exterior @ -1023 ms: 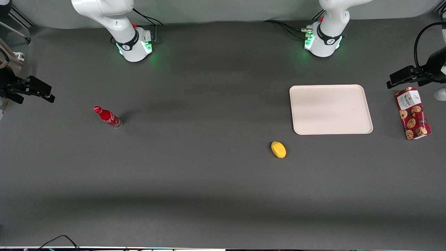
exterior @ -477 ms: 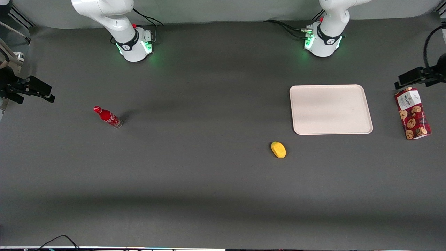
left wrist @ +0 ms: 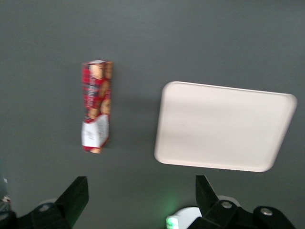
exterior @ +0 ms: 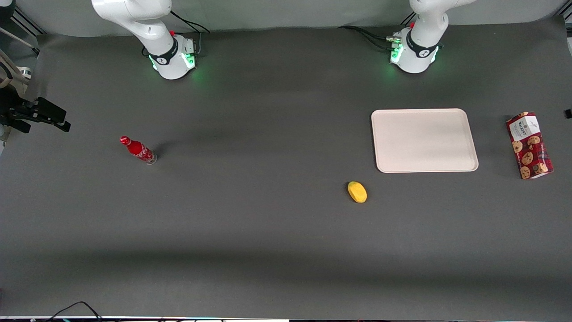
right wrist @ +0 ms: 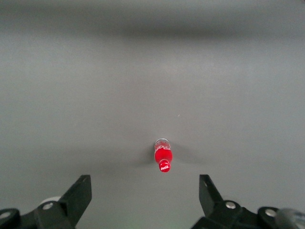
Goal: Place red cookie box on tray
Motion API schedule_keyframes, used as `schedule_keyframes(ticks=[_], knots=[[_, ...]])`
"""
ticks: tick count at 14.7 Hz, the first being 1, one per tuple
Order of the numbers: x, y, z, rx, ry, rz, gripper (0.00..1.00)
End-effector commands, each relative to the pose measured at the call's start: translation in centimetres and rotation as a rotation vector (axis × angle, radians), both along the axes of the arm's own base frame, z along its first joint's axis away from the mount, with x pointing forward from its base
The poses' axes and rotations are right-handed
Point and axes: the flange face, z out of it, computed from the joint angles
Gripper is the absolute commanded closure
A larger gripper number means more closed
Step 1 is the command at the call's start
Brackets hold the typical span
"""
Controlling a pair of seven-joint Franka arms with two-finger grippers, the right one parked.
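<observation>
The red cookie box (exterior: 529, 145) lies flat on the dark table at the working arm's end, its white label end farther from the front camera. The pale tray (exterior: 424, 140) lies beside it with a strip of bare table between them, and nothing is on it. The left wrist view looks down on both the red cookie box (left wrist: 96, 106) and the tray (left wrist: 224, 126) from high up. My left gripper (left wrist: 140, 193) hangs open well above the table, fingers wide apart and holding nothing. It has almost left the front view at the working arm's end.
A yellow fruit (exterior: 357, 192) lies nearer the front camera than the tray. A small red bottle (exterior: 137, 150) stands toward the parked arm's end. The working arm's base (exterior: 413, 49) sits farther from the camera than the tray.
My left gripper has slid sideways out of the front view, away from the spot above the box's label end. The box and tray have not moved.
</observation>
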Motion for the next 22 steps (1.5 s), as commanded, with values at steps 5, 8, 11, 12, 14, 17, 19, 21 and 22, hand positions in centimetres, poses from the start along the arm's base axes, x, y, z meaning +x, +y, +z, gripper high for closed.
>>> schedule_keyframes(ticks=[5,8,11,12,14,17,19,21,22], knots=[[-4.0,14.1,-11.8,-0.022,0.022,-0.088,0.00],[-5.4,14.0,-18.1,-0.047,-0.014,-0.087,0.00],[-6.2,13.5,-23.4,-0.036,-0.020,-0.116,0.00],[-6.4,13.5,-25.0,-0.027,-0.030,-0.132,0.00],[-7.0,13.2,-28.0,-0.015,-0.065,-0.127,0.00],[-7.8,13.7,-31.5,-0.023,-0.113,-0.120,0.01],[-7.8,13.5,-32.5,-0.038,-0.139,-0.106,0.10],[-7.7,13.7,-33.0,-0.024,-0.145,-0.109,0.34],[-7.8,13.7,-33.4,-0.024,-0.141,-0.114,0.48]])
